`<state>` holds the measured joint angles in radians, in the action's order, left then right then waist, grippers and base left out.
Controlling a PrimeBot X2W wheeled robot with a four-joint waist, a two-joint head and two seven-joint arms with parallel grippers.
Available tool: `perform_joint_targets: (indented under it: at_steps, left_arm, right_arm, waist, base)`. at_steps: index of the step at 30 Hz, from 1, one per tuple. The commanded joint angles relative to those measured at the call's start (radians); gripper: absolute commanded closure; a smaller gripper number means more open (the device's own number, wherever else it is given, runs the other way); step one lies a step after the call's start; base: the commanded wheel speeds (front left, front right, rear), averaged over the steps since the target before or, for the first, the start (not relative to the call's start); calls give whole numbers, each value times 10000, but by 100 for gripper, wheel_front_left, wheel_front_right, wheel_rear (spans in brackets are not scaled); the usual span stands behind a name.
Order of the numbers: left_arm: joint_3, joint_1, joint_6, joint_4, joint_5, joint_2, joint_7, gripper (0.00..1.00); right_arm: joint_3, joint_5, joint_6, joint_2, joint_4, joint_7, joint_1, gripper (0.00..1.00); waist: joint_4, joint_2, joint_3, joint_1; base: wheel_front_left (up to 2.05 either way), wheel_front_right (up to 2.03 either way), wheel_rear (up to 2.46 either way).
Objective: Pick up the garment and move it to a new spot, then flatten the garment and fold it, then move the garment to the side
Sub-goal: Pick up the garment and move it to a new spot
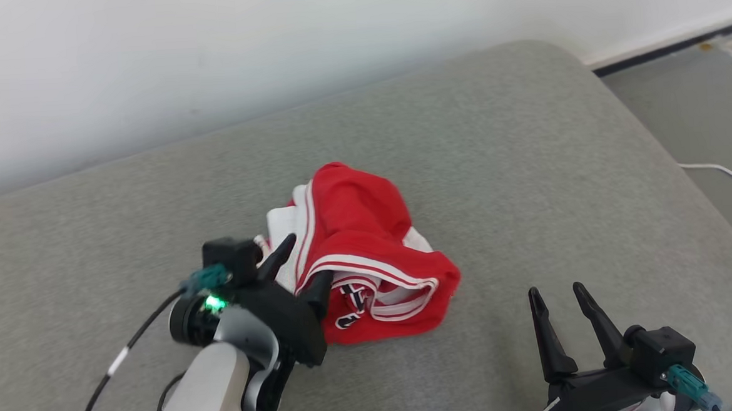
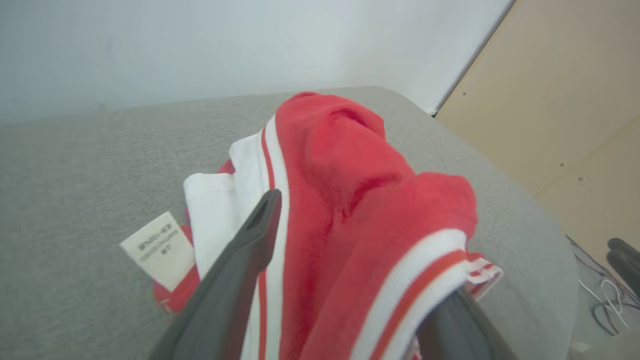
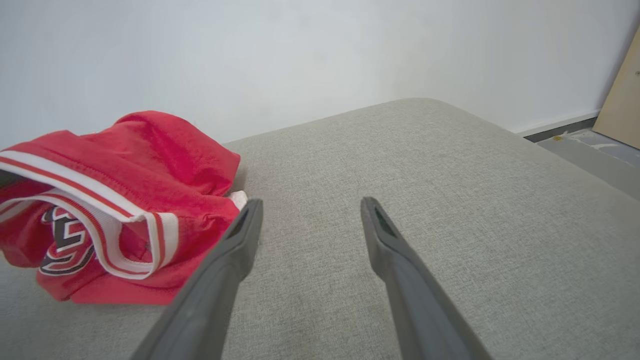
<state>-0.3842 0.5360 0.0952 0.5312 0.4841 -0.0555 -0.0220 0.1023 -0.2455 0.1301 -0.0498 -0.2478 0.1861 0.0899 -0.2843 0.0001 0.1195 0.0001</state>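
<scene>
**Q:** Head cam first, what was around the left gripper [image 1: 307,257]?

**A:** Its fingers were spread wide, not pinching. The red garment [image 1: 368,255] sat bunched right at its tips on the grey cushion [image 1: 526,159]. The right gripper [image 1: 556,289] was also spread, well off to the side over bare fabric, with a white cable [image 1: 721,171] beyond it.

**Q:** Left wrist cam?

**A:** A striped hem was draped over one finger, and a white label [image 2: 159,250] lay past the other.

**Q:** Right wrist?

**A:** Fingers apart, nothing between them. The garment lay just left of its left finger, and I couldn't tell if they touched.
</scene>
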Motion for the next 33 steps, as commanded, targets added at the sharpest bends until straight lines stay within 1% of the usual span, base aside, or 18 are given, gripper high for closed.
perform_joint_targets:
  at_steps: [1, 5, 9, 14, 16, 17, 18, 22, 26, 29, 33]
  left_arm:
    - [45, -411, -27, -186, 185, 4, 368, 0]
    - [278, -1135, -61, -783, 550, -24, 1027, 0]
    - [520, -2058, -153, -1428, 678, -407, 1397, 0]
    - [973, -3111, -308, -2317, 768, -839, 2144, 0]
    - [1093, -3485, -251, -2571, 812, -954, 2390, 0]
    - [1167, -3639, -290, -2682, 625, -1107, 2530, 0]
    - [1167, -3639, -290, -2682, 625, -1107, 2530, 0]
    - [1568, -4300, -393, -3085, 48, -1357, 2847, 0]
    - [2488, -5044, -514, -3944, -757, -1240, 2866, 0]
    - [2957, -5655, -413, -4172, -1351, -1223, 2862, 0]
    - [3503, -6169, -160, -4226, -1711, -1013, 2864, 0]
  right_arm:
    - [-60, 42, 11, -11, 40, -5, -147, 0]
    - [-215, 61, 12, -11, 64, -60, -274, 0]
    - [-281, 41, 12, -11, 67, -115, -343, 0]
    - [-356, 1, 12, -12, 65, -142, -440, 0]
    - [-382, -5, 12, -11, 48, -138, -488, 0]
    - [-399, 13, 12, -12, 33, -141, -510, 0]
    - [-399, 13, 12, -12, 33, -141, -510, 0]
    - [-504, 103, 12, -11, 36, -86, -603, 0]
    - [-720, 215, 12, -12, -36, -35, -792, 0]
    - [-879, 290, 12, -6, -88, -19, -955, 0]
    - [-1002, 373, 12, -11, -104, -63, -1147, 0]
  waist:
    - [669, -1, -308, -1]
    - [1335, -1, -527, -1]
    - [1887, -1, -739, -1]
    - [2335, -1, -952, -1]
    - [2457, -1, -1045, -1]
    - [2496, -1, -1092, -1]
    - [2496, -1, -1092, -1]
    - [2611, -1, -1252, -1]
    - [2658, -1, -1338, -1]
    - [2687, -1, -1388, -1]
    - [2702, -1, -1422, -1]
  base:
    - [0, 0, 0]
    - [0, 0, 0]
    - [0, 0, 0]
    - [0, 0, 0]
    - [0, 0, 0]
    - [0, 0, 0]
    - [0, 0, 0]
    - [0, 0, 0]
    - [0, 0, 0]
    - [0, 0, 0]
    - [0, 0, 0]
